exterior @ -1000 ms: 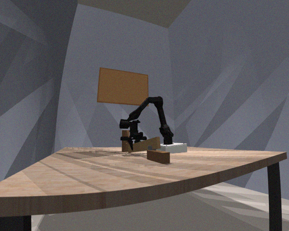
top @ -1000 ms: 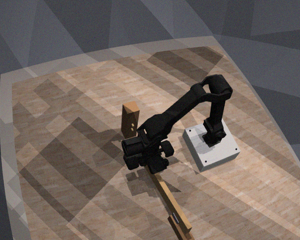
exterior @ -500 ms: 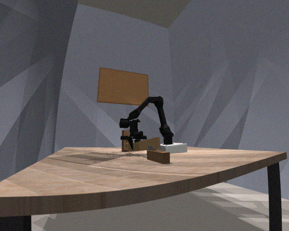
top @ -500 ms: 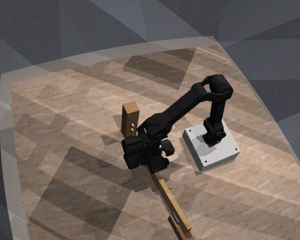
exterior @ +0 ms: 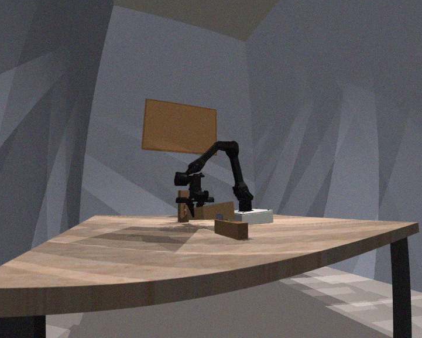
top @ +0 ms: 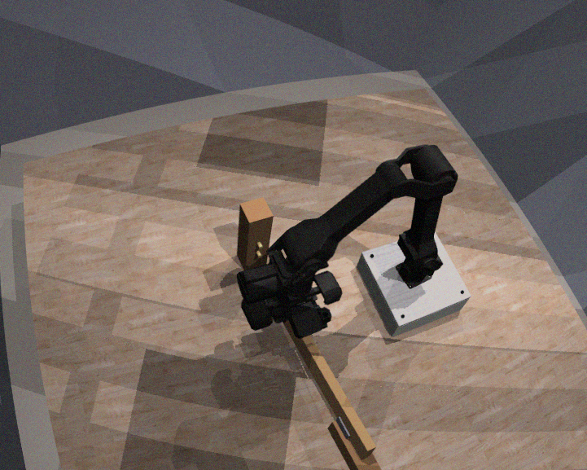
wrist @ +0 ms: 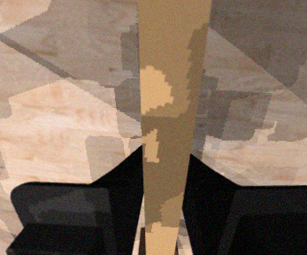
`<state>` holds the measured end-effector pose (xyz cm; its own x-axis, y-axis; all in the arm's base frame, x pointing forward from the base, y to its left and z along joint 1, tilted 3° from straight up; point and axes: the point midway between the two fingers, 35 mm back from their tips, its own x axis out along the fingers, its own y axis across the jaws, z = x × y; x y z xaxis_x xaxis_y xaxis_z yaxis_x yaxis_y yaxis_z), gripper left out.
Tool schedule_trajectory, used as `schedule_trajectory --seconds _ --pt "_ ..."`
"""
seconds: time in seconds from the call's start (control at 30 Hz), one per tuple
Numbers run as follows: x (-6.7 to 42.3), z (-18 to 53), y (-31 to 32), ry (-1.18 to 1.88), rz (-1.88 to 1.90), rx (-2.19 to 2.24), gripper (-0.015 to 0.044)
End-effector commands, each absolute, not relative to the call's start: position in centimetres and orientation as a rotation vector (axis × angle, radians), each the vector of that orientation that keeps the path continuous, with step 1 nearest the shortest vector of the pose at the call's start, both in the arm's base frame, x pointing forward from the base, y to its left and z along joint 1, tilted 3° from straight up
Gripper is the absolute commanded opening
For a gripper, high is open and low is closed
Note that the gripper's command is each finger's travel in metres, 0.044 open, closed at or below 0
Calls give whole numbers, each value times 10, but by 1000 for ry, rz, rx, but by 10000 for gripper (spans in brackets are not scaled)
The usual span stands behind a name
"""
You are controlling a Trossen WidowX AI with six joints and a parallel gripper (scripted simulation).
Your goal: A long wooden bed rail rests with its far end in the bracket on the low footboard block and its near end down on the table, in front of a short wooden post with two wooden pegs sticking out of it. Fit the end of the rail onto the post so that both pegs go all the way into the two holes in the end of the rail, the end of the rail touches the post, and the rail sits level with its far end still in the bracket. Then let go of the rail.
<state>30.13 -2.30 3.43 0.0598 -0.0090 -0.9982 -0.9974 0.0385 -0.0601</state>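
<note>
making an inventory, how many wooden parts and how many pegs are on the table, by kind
rail: 1, shut in the gripper
post: 1
footboard block: 1
pegs: 2, sticking out of the post
total: 5

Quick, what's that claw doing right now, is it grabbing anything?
Gripper: closed on the wooden rail, near its post end.

wood-grain table (exterior: 248,255), curved front edge, dark legs (exterior: 401,285) | white base block (top: 423,303) at 3 o'clock on top | orange panel (exterior: 178,126) on grey back wall, 12 o'clock | tiled floor (exterior: 361,300), 5 o'clock
</note>
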Motion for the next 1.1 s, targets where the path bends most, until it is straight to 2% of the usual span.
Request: schedule_trajectory --seconds 0.0,1.07 --pt "305 40 -22 1176 1127 -1217 0" --pt "304 56 -22 1176 1127 -1217 0"
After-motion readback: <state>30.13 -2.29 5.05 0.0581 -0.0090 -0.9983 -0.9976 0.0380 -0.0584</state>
